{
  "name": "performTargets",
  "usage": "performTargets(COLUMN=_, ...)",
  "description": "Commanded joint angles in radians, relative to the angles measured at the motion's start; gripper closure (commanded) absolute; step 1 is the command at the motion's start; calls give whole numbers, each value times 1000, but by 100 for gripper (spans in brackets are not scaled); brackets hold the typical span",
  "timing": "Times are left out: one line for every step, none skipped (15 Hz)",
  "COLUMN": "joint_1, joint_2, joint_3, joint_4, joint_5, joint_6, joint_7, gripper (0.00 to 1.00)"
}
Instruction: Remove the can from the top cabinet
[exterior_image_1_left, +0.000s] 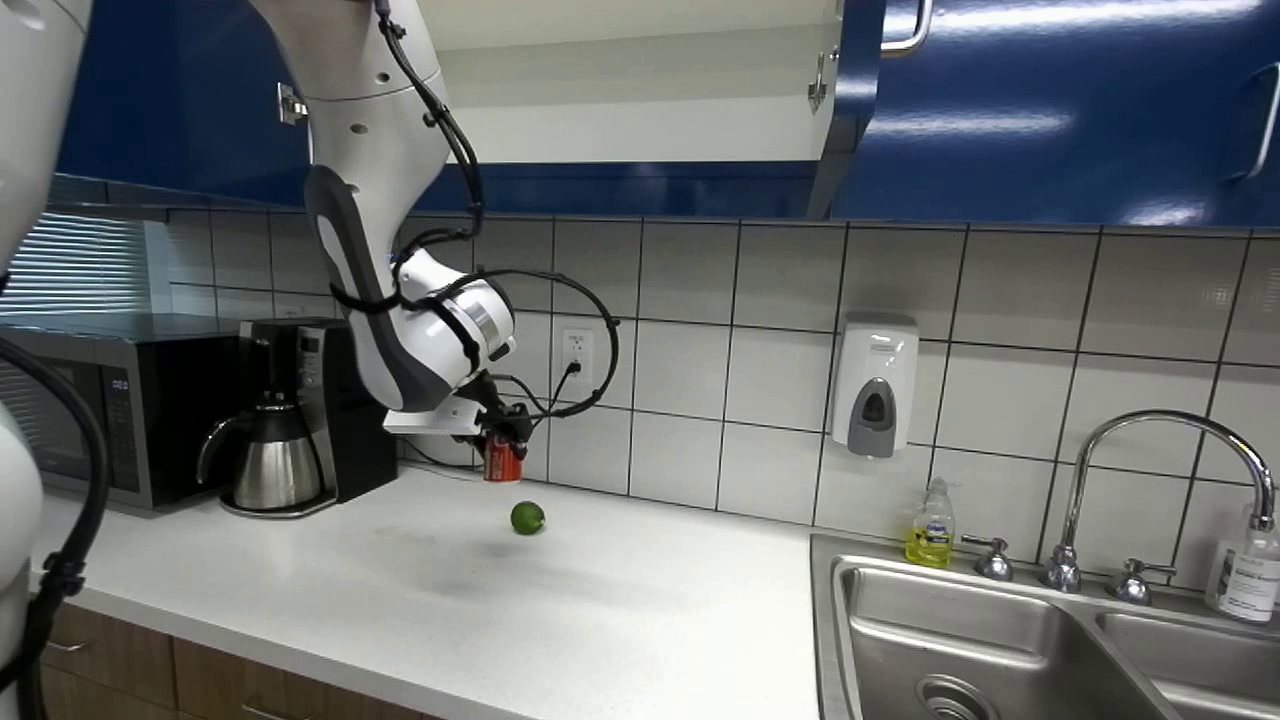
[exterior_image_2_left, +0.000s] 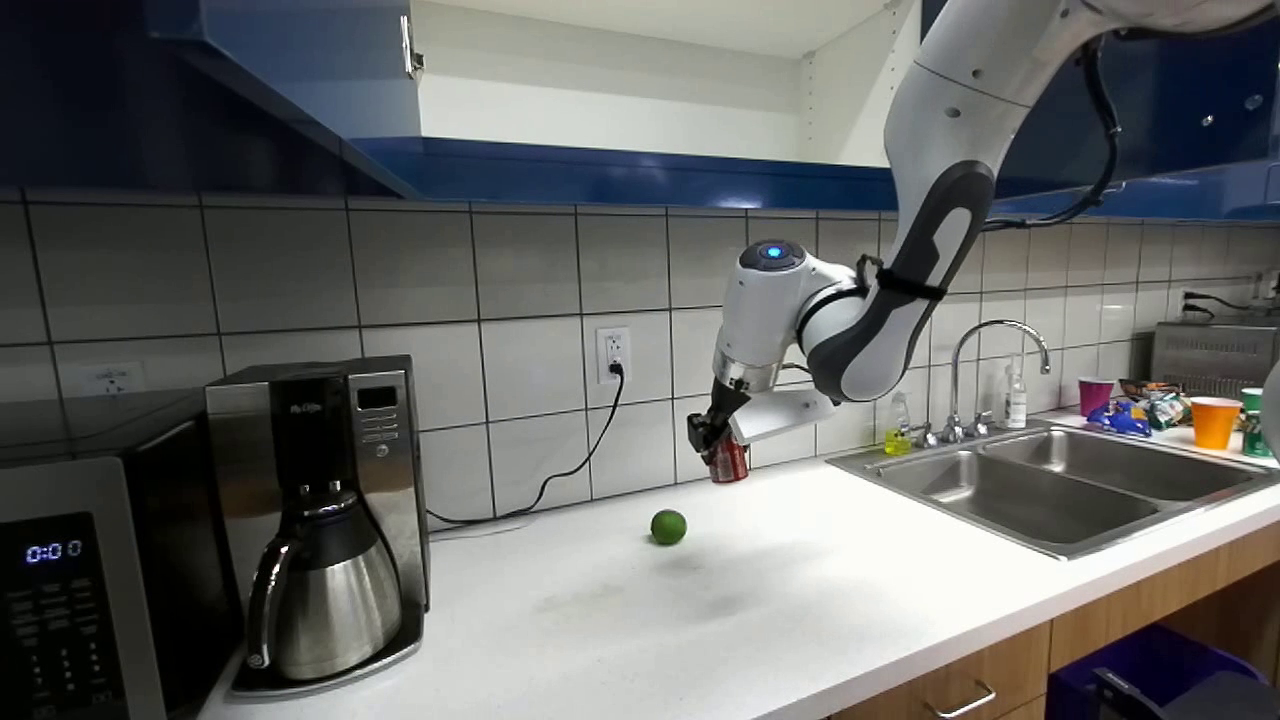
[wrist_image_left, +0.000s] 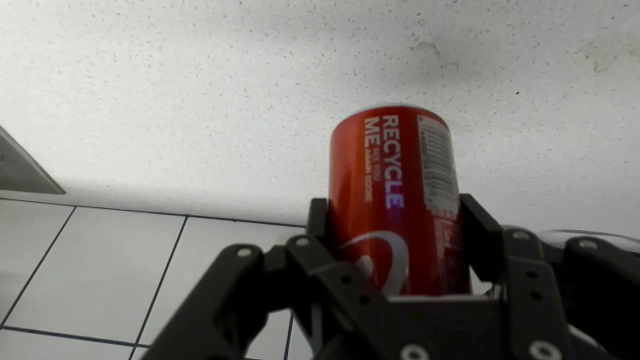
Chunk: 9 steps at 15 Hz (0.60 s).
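The jaws grip the can (wrist_image_left: 390, 190) above the worktop (exterior_image_1_left: 660, 600), so releasing too high could topple it into the ball (exterior_image_2_left: 668, 527).

Counted at my station: gripper (wrist_image_left: 392, 214) of mine, one; fingers (wrist_image_left: 317, 220), two. Can (wrist_image_left: 390, 190), one. Ball (exterior_image_2_left: 668, 527), one. Microwave (exterior_image_2_left: 85, 480), one. Coffee maker (exterior_image_2_left: 383, 460), one. Sink (exterior_image_1_left: 827, 620), one; basins (exterior_image_1_left: 930, 600), two. Taps (exterior_image_1_left: 1072, 515), one; handles (exterior_image_1_left: 994, 562), two. Bottles (exterior_image_1_left: 930, 532), two. Cups (exterior_image_2_left: 1213, 422), at least two.

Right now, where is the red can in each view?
In an exterior view: red can, below and left of centre.
In an exterior view: red can, below, slightly right of centre.
Wrist view: red can, right of centre, in the claw.
Landmark in all three: tiled wall.
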Motion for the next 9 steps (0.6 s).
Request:
performTargets(joint_1=32, joint_2=71, joint_3=-28, joint_4=72, joint_5=-112, joint_6=-12, joint_7=115, gripper=61)
performTargets(joint_1=37, joint_2=91, joint_3=-32, joint_4=83, joint_5=-134, joint_6=-12, joint_7=131, gripper=61)
performTargets(joint_1=42, joint_2=110, joint_3=-37, joint_4=96, joint_5=-156, joint_6=-15, joint_7=150, gripper=61)
performTargets(joint_1=48, joint_2=128, joint_3=-44, joint_4=108, joint_5=-184, joint_6=-16, joint_7=176, gripper=61)
performTargets(joint_1=54, joint_2=150, joint_3=-50, joint_4=123, joint_5=-209, joint_6=-18, joint_7=200, gripper=61)
performTargets(joint_1=59, joint_2=167, joint_3=-54, joint_4=135, joint_5=-232, joint_6=-20, joint_7=225, gripper=61)
performTargets(joint_1=63, joint_2=186, joint_3=-57, joint_4=147, joint_5=-246, joint_6=-24, joint_7=240, gripper=61)
performTargets(joint_1=67, joint_2=203, joint_3=-62, joint_4=160, joint_5=-266, joint_6=-25, joint_7=261, gripper=61)
performTargets(joint_1=69, joint_2=221, joint_3=-65, joint_4=174, joint_5=-279, joint_6=-25, joint_7=278, gripper=61)
